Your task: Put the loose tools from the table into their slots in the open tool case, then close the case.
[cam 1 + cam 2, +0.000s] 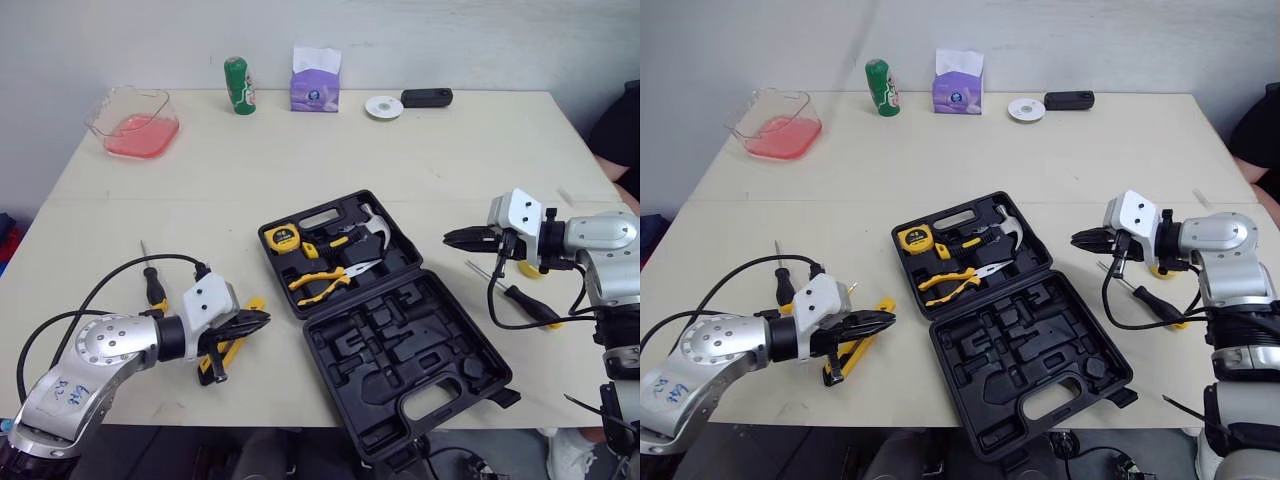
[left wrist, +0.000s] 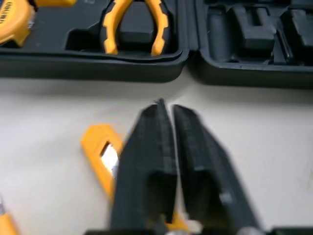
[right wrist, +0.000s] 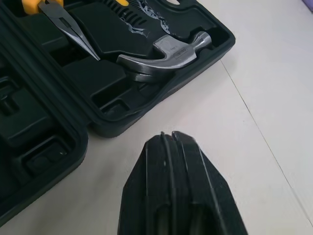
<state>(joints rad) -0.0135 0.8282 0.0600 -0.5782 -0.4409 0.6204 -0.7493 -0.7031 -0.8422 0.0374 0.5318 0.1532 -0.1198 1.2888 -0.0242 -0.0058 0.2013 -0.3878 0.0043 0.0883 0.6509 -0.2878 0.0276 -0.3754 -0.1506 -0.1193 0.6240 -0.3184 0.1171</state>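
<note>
- Holding my left gripper point(image 1: 262, 318) pressed together over the knife point(image 2: 100, 152) beside the open tool case point(image 1: 400, 350).
- My right gripper point(image 1: 452, 237) is hovering closed, its wrist view showing the slotted hammer point(image 3: 166, 54).
- Beige table point(image 1: 330, 150) is bearing a screwdriver point(image 1: 528, 302).

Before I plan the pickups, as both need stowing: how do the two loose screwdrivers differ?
The left screwdriver lies by the left hand, the right screwdriver by the right hand. The left one's shaft points at the far edge of the table; the right one lies slanted, tip toward the case. Both lie loose on the table, handles black and yellow.
</note>
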